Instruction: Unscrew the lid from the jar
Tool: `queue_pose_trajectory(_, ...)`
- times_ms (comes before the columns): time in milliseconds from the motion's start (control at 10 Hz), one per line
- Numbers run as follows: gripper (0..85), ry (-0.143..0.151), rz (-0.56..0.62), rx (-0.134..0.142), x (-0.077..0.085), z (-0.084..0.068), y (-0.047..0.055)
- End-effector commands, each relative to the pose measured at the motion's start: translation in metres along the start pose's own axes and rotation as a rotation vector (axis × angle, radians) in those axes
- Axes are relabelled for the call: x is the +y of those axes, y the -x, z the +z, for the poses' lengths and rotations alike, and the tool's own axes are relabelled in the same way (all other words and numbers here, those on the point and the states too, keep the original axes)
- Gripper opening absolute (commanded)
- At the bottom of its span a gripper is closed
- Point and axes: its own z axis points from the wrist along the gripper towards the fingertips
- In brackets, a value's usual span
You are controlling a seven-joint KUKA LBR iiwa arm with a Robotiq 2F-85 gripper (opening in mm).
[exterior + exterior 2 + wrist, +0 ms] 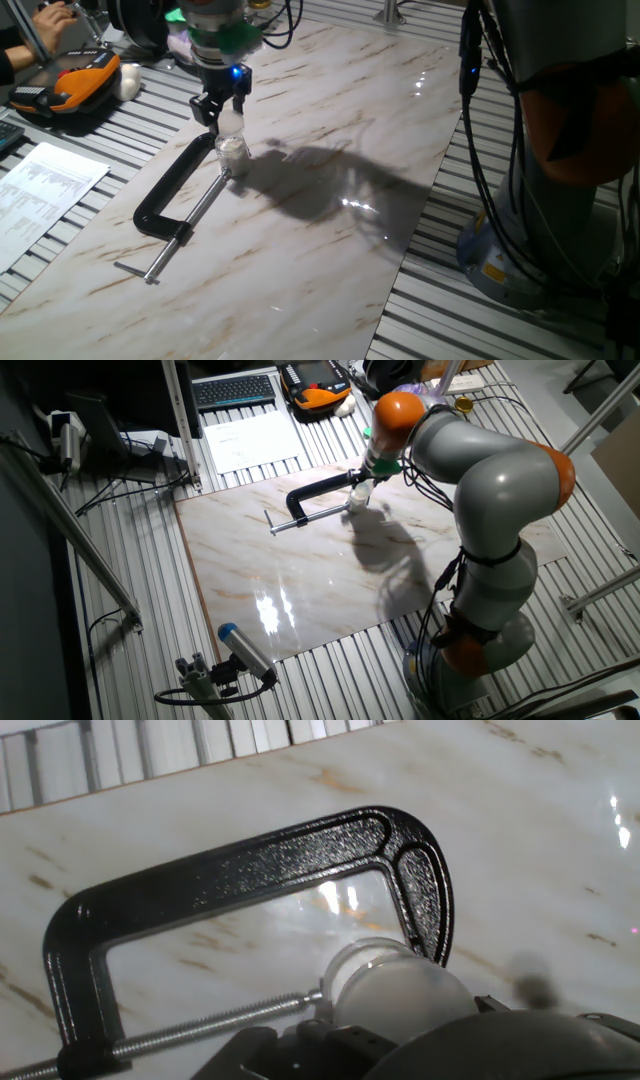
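My gripper [226,116] hangs over the far end of the black C-clamp [170,195], shut on the small white lid [231,122]. Directly below stands the tiny whitish jar [232,150], caught between the clamp's screw and its jaw. The lid seems to sit just above the jar; I cannot tell whether they touch. From the other side, the gripper [364,482] is over the jar [357,501] and clamp [310,493]. The hand view has the round white lid [405,1000] close up, a pale jar rim [345,963] behind it, and the clamp [250,870] around both. The fingertips are hidden there.
Clamp and jar rest on a marble board [330,250] over a slatted table. An orange case [75,85] and a white lump [130,80] lie at the far left, a printed sheet [45,190] nearer. The arm's base [560,160] stands at the right.
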Motion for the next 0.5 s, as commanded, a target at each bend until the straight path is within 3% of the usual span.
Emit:
queue_pose_trajectory(0,0.0,0.003,-0.005,0.019,-0.004,0.001,-0.002)
queue_pose_trajectory(300,0.0,-0.013,0.002,0.022,-0.01,-0.006,-0.004)
queue_pose_trajectory(400,0.0,-0.006,0.003,0.032,-0.015,-0.011,-0.001)
